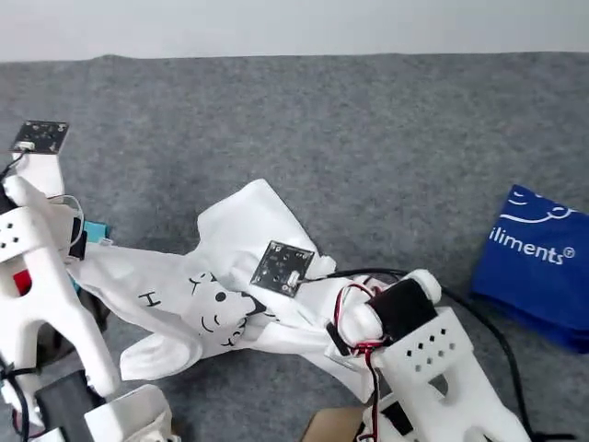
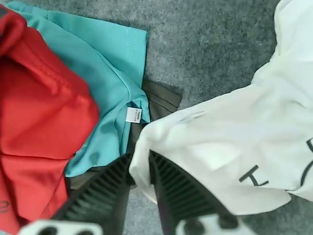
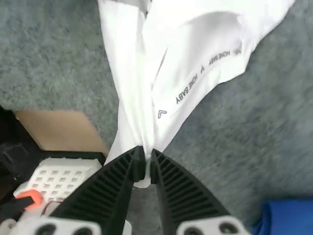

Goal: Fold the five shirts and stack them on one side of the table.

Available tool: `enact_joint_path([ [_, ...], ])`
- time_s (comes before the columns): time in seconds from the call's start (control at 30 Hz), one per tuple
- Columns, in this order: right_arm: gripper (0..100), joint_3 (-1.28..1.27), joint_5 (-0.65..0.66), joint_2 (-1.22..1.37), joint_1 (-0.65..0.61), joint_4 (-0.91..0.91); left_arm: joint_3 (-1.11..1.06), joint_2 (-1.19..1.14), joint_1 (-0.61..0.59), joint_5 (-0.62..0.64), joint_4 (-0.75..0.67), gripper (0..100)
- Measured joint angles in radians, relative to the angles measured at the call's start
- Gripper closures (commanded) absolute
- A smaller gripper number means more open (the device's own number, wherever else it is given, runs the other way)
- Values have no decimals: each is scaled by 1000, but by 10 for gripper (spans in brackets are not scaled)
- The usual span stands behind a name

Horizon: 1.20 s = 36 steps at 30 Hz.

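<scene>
**A:** How far along is the folding?

**B:** Early, I'd judge. The white shirt [image 1: 230, 295] lies crumpled across the near middle of the desk [image 1: 368, 138]. It is drawn out between the two arms, with no clean fold in it.

**A:** And the tools?

**B:** The left tool [image 2: 140, 160] is closed narrow on an edge of the white shirt at one end. The right tool [image 3: 146, 155] pinches a bunched strip of the same shirt at the other end.

**A:** The other shirts?

**B:** A red shirt [image 2: 39, 112], a teal shirt [image 2: 107, 63] and a dark garment [image 2: 164, 98] under the teal one sit in a loose heap just beside the left tool — none folded. At the desk's right edge lies a blue cloth [image 1: 538, 262], flat and squared. It may be a folded shirt, though I cannot tell for sure.

**A:** So what's left?

**B:** At best one of five looks done — the white one needs laying flat and folding, then the heap, then stacking everything on one side.
</scene>
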<state>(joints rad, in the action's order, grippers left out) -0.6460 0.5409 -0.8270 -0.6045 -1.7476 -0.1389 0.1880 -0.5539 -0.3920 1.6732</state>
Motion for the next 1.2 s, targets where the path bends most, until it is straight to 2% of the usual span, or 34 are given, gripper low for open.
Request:
enact_joint_path([
  [0.1,732,29,-83,0,2,0,0,0,0,0,0,994],
  [0.23,728,133,-176,0,3,0,0,0,0,0,0,994],
  [0.43,728,321,-195,68,18,31,0,0,0,0,0,994],
  [0.7,728,606,-198,554,149,213,0,0,0,0,0,994],
  [1.0,728,1157,-201,1204,150,235,0,0,0,0,0,994],
  [1.2,728,1448,-201,1528,137,235,0,0,0,0,0,994],
])
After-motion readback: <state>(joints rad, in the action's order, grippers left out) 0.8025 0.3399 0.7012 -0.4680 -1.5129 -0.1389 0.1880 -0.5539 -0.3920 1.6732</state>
